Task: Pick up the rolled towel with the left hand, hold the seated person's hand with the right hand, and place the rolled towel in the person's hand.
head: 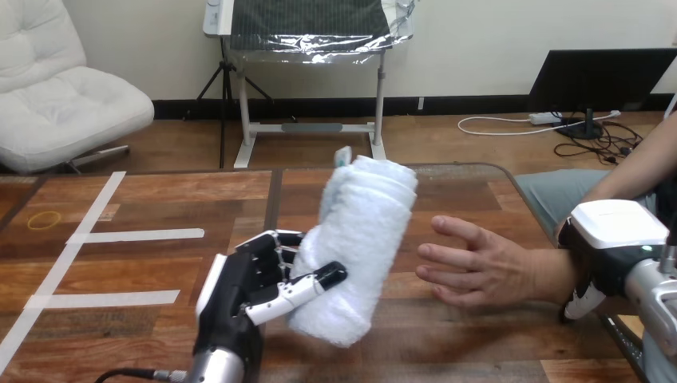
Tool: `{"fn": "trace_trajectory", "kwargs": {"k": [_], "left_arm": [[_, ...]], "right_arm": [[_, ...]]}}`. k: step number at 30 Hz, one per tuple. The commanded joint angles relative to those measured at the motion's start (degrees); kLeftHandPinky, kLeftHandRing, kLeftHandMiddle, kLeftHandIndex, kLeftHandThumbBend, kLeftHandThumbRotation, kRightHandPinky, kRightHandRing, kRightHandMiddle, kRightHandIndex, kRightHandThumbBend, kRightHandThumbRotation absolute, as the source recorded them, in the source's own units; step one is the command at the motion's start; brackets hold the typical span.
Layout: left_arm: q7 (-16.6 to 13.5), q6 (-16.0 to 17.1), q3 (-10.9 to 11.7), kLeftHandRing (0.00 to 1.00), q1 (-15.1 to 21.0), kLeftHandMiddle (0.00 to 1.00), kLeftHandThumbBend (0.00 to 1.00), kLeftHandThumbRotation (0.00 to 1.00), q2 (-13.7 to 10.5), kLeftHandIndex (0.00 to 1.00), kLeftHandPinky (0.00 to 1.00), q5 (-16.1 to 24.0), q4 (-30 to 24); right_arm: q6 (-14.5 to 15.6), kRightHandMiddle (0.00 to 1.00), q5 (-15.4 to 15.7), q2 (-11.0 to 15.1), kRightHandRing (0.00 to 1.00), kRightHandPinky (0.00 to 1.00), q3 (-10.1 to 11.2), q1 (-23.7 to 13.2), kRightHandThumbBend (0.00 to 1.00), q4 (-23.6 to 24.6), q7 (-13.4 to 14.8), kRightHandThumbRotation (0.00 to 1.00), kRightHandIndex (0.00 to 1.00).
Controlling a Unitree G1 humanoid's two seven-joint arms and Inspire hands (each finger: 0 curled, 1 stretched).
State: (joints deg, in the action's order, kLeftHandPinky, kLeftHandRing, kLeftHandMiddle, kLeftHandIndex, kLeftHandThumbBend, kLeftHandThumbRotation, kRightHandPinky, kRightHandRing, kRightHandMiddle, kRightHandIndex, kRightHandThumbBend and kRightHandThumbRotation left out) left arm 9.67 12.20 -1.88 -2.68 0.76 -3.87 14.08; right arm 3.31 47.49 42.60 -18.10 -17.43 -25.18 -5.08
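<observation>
My left hand [239, 291] is shut on the rolled white towel [363, 239], with fingers behind the roll and the thumb across its front. The towel stands nearly upright, tilted a little, above the middle of the wooden table [199, 199]. To its right, a short gap away, the person's hand [487, 267] lies open over the table with fingers stretched toward the towel. My right hand [615, 227] sits over the person's wrist at the right edge, its fingers curled down round it, one fingertip showing below the wrist.
White tape strips [144, 235] cross the table's left part, and a thin yellow ring [44, 219] lies at the far left. The table's right edge [527, 207] runs diagonally just behind the person's forearm.
</observation>
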Motion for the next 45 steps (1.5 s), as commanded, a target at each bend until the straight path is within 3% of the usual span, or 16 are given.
{"fn": "trace_trajectory", "kwargs": {"k": [1, 15, 22, 33, 45], "left_arm": [[0.55, 0.09, -1.19, 0.40, 6.51, 0.42, 0.70, 0.00, 0.60, 0.48, 0.37, 0.42, -0.06], [1.25, 0.47, -2.80, 0.41, 8.14, 0.41, 0.69, 0.01, 2.13, 0.48, 0.41, 1.36, 1.57], [1.34, 1.25, -3.25, 0.40, 8.91, 0.42, 0.70, 0.01, 3.20, 0.48, 0.39, 1.43, 2.51], [1.21, 0.17, -4.47, 0.39, 9.55, 0.41, 0.69, 0.02, 4.29, 0.48, 0.37, 2.12, 1.81], [1.14, 0.14, -6.14, 0.38, 10.12, 0.41, 0.68, 0.01, 5.31, 0.47, 0.35, 1.96, 1.51]], "right_arm": [[1.40, 0.28, -2.70, -1.31, 0.18, 0.11, 2.78, 0.69, 0.69, 5.60, -0.02, 0.00, 0.33], [2.53, 0.30, -3.65, -0.59, 0.20, 0.13, 6.30, 3.00, 0.71, 14.09, -0.81, 0.00, 0.39], [3.51, 0.28, -3.65, -0.50, 0.19, 0.12, 7.34, 3.57, 0.73, 17.28, -1.89, 0.00, 0.36], [6.26, 0.28, -3.17, -0.92, 0.19, 0.12, 7.95, 3.62, 0.72, 20.69, -4.12, 0.00, 0.36], [7.06, 0.28, -3.58, -1.09, 0.19, 0.12, 8.14, 3.61, 0.70, 22.24, -4.56, 0.00, 0.36]]}}
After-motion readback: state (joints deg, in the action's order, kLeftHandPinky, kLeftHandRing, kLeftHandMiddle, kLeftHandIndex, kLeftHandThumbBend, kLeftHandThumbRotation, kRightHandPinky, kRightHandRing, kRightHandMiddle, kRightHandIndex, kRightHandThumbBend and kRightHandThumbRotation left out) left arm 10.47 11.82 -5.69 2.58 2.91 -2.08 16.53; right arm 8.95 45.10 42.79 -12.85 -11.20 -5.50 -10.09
